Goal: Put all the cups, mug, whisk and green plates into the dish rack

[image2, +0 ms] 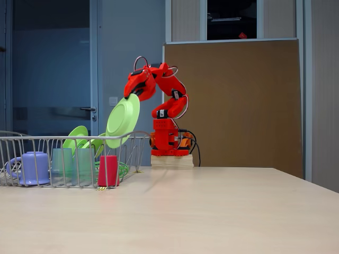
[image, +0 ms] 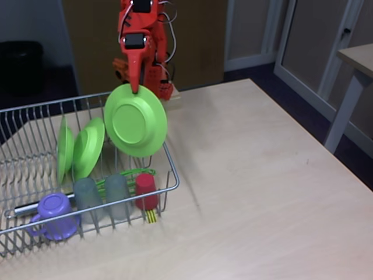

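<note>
Above the dish rack (image: 166,153), we see the gripper (image: 136,88) clenching a green plate (image: 135,120) by its rim, which may slip or strike the wires.

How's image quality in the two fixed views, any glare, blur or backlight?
In a fixed view from above, even light, a soft shadow on the table right of the dish rack, held green plate sharp, background dim. In the low fixed view, the red cup is crisp, no glare, grey cups low-contrast behind wire.
</note>
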Controlling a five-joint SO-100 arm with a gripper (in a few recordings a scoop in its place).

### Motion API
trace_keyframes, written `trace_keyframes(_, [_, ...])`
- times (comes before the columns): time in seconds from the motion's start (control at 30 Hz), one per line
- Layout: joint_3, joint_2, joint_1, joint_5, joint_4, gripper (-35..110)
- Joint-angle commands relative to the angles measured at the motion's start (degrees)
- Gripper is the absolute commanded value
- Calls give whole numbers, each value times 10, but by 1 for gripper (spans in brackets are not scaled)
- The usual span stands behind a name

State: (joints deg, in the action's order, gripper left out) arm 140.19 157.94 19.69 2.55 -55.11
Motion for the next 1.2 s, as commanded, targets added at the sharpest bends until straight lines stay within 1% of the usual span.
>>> trace_keyframes(0.0, [39,56,21,15,11,0])
trace_keyframes(0.37, [156,150,91,29,25,0])
trace_keyframes(0.53, [170,139,124,73,25,0])
trace_keyframes(0.7, [153,104,156,123,-14,0])
trace_keyframes(0.83, [142,77,164,132,-28,1])
trace_keyframes(0.9, [134,65,145,106,-31,10])
trace_keyframes(0.97, [132,61,127,79,-20,16])
trace_keyframes(1.03, [127,57,115,54,-18,20])
trace_keyframes(1.17, [101,59,80,0,-1,22])
